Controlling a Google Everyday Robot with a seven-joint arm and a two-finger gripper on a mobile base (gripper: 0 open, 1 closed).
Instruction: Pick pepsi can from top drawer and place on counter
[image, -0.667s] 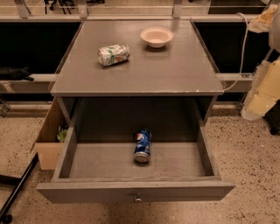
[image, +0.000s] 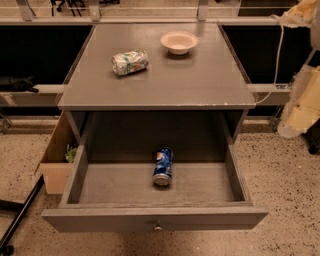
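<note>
The pepsi can (image: 163, 166) is blue with silver ends and lies on its side in the middle of the open top drawer (image: 155, 220). The drawer is pulled fully out, with a small metal knob on its front panel. The counter (image: 190, 80) is the grey cabinet top above it. My gripper (image: 299, 12) is at the top right edge of the view, right of the counter and far from the can. One of its cream fingers (image: 302, 102) hangs at the right edge.
A crushed silver-green can (image: 129, 62) and a small white bowl (image: 179, 42) sit on the back half of the counter. A brown cardboard box (image: 56, 160) stands on the floor left of the drawer. A black stand leg (image: 20, 215) crosses the bottom left floor.
</note>
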